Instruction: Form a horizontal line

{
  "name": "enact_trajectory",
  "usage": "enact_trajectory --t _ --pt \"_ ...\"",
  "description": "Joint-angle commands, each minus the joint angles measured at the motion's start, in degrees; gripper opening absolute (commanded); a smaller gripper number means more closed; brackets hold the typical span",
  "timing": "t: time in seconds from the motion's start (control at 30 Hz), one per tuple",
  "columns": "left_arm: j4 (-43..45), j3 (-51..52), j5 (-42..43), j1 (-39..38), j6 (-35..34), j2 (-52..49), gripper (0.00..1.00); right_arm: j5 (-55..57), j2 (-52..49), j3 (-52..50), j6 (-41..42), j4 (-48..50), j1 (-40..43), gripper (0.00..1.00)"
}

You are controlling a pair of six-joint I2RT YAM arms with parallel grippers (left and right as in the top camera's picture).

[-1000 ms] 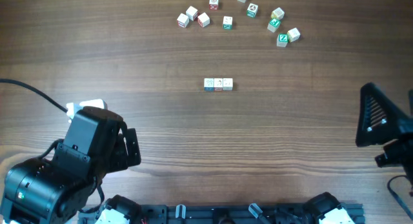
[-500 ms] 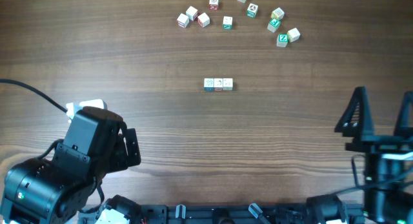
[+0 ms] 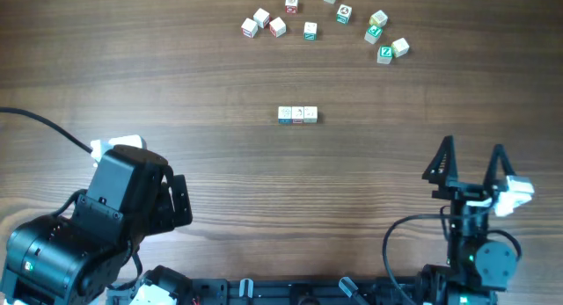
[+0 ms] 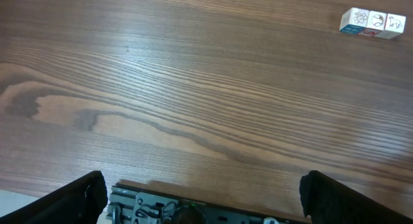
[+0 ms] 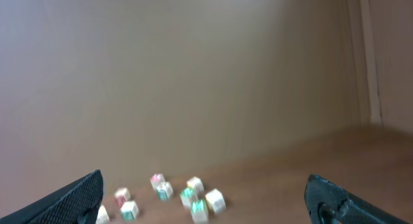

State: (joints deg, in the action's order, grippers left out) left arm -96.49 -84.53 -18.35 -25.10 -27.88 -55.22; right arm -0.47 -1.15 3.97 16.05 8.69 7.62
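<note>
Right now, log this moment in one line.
row of three cubes: touching, mid-table | left fingers: open, empty | right fingers: open, empty, away from row | loose cubes: scattered beyond row

The brown wood tabletop (image 4: 193, 88) fills most of the picture. Far up in the right corner sits the line of three small white cubes (image 4: 373, 21), side by side and touching. The left cube (image 4: 353, 20) has blue on it, the middle cube (image 4: 371, 22) has some red. The left tool (image 4: 203, 193) is spread wide, with its two black fingers (image 4: 77, 201) in the bottom corners. Nothing is between them. A black rail (image 4: 193, 210) runs along the bottom edge.
</note>
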Motion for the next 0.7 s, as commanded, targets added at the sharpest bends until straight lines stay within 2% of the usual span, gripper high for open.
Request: enact_trajectory --t 0.0,0.13,0.67 --pt "0.0 0.09 -0.15 -0.02 0.46 0.04 1.0 -0.46 0.98 -3.69 1.07 -1.14 0.33 1.0" --pt "0.0 0.09 -0.15 -0.02 0.46 0.04 1.0 -0.81 0.98 -3.67 0.57 -8.68 0.33 1.0" --pt "0.0 0.09 -0.15 -0.02 0.46 0.04 1.0 -2.43 0.94 -3.67 0.63 -8.59 0.33 1.0"
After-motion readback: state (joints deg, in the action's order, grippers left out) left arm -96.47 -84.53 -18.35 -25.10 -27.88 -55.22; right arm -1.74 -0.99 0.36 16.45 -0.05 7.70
